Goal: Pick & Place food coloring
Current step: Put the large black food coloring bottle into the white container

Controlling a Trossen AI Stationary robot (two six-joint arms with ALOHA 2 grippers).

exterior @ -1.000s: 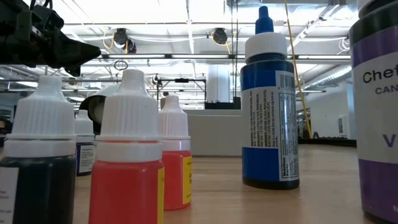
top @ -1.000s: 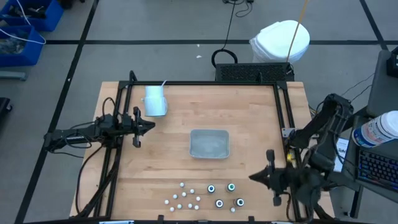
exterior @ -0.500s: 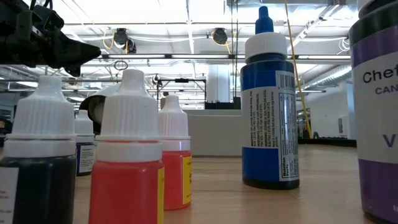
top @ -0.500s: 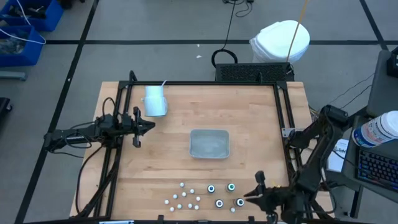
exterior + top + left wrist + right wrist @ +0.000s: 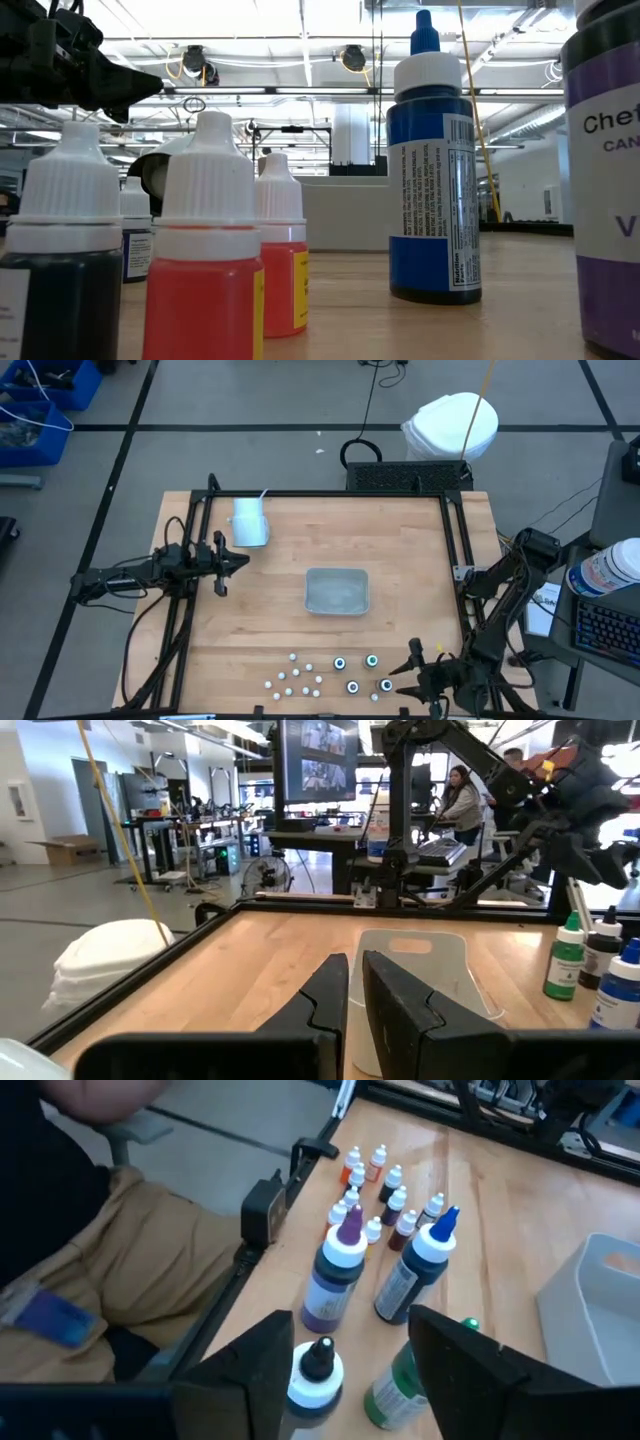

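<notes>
The food coloring bottles stand upright on their bases near the table's near edge. Several bigger ones (image 5: 362, 673) are on the right and several small white-capped ones (image 5: 300, 674) on the left. In the right wrist view I see a purple bottle (image 5: 335, 1280), a blue one (image 5: 413, 1270), a black-tipped one (image 5: 317, 1372) and a green one (image 5: 398, 1390). My right gripper (image 5: 408, 670) hovers open just right of the bigger bottles and touches none. Its fingers are still to the right of the black-tipped and green ones. My left gripper (image 5: 235, 563) waits at the table's left side, shut on nothing.
A grey tray (image 5: 337, 591) sits mid-table and a white cup (image 5: 248, 521) at the far left. A black frame rail (image 5: 458, 550) runs along the table's edges. A person's tan trousers (image 5: 120, 1250) show just beyond the near edge.
My right gripper has dropped and gone toward the near edge and the bigger bottles. Its fingers have opened partway on the way. The bottles have not moved.
</notes>
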